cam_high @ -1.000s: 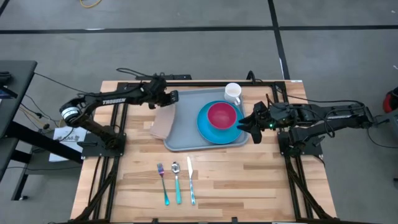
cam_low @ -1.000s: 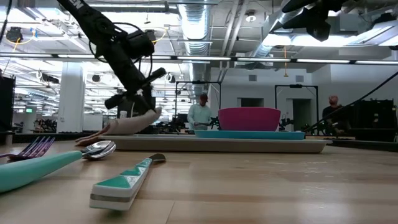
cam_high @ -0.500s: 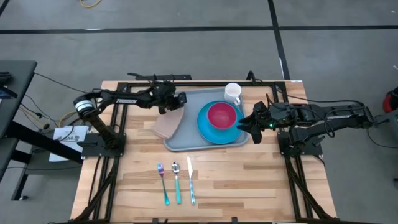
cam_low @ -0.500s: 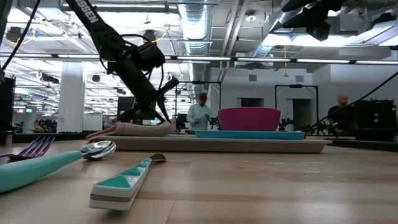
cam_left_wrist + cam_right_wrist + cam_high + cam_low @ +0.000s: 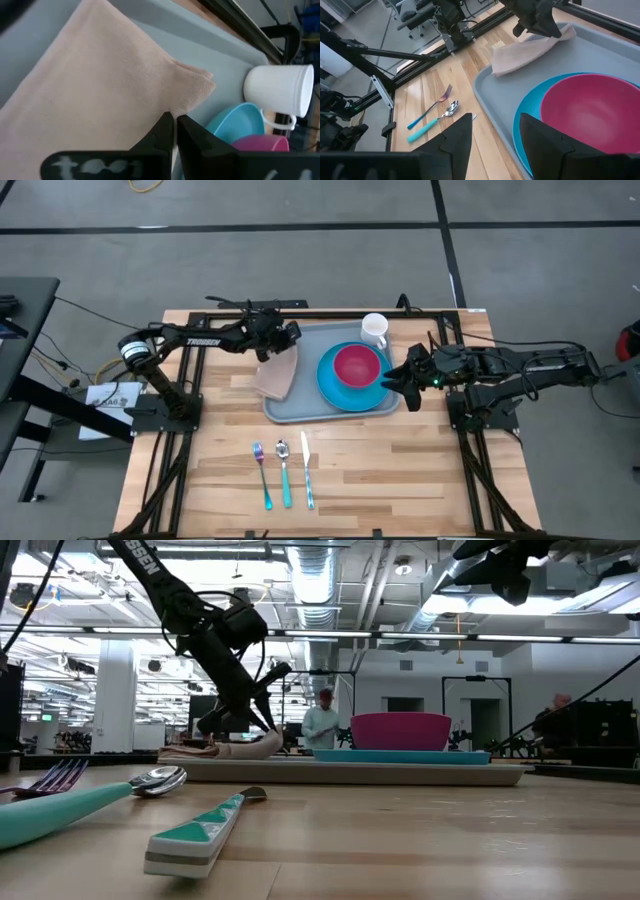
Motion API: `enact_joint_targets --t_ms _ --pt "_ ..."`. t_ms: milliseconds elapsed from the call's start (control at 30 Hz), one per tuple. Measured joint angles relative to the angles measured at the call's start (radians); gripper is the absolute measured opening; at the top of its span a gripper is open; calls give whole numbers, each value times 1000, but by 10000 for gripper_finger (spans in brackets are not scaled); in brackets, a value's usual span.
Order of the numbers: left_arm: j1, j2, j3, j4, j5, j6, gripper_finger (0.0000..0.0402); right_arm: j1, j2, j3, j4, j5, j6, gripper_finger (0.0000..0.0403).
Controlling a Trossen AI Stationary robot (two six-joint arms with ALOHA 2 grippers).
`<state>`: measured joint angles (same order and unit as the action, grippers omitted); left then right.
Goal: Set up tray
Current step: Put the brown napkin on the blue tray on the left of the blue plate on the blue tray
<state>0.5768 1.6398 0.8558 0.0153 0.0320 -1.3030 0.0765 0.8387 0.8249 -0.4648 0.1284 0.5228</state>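
Note:
The grey-blue tray (image 5: pixel 300 408) lies mid-table and carries a blue plate (image 5: pixel 330 385) with a pink bowl (image 5: pixel 356 365), and a white mug (image 5: pixel 374 330) at its far right corner. The tan napkin (image 5: pixel 277 377) lies across the tray's left rim, partly on the table. My left gripper (image 5: pixel 282 350) is above the napkin's far end, shut on it. My right gripper (image 5: pixel 394 377) hangs open, high above the tray's right rim beside the plate, touching nothing; its fingers (image 5: pixel 462 135) stand apart in the right wrist view. My left gripper (image 5: pixel 173 120) pinches the napkin's far edge (image 5: pixel 165 107) near a corner between its two fingers. It comes from above, slanting down toward the right. That end (image 5: pixel 268 740) is raised slightly off the tray, while the rest of the napkin (image 5: pixel 215 750) lies flat and slack.
A fork (image 5: pixel 261 465), spoon (image 5: pixel 284 470) and knife (image 5: pixel 307 470) lie side by side on the wooden table near its near edge. Bare wood (image 5: pixel 430 460) lies to their right. People stand in the room beyond the table in the low view.
My left gripper has moved toward the table's right, over the tray's left part, and come lower, staying shut on the napkin. The napkin has been dragged rightward with it: its raised end has come down and more of it now lies on the tray.

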Motion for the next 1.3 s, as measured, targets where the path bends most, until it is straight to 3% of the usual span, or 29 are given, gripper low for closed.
enact_joint_targets --t_ms 800,1067,1300 --pt "-136 1 0 4 -122 -223 0 0 0 0 1 1 -34 155" --pt "-160 153 84 32 -115 -285 0 3 0 0 5 -3 -35 155" --pt "-136 170 126 -42 -146 -295 0 16 -3 0 9 -10 -34 155"
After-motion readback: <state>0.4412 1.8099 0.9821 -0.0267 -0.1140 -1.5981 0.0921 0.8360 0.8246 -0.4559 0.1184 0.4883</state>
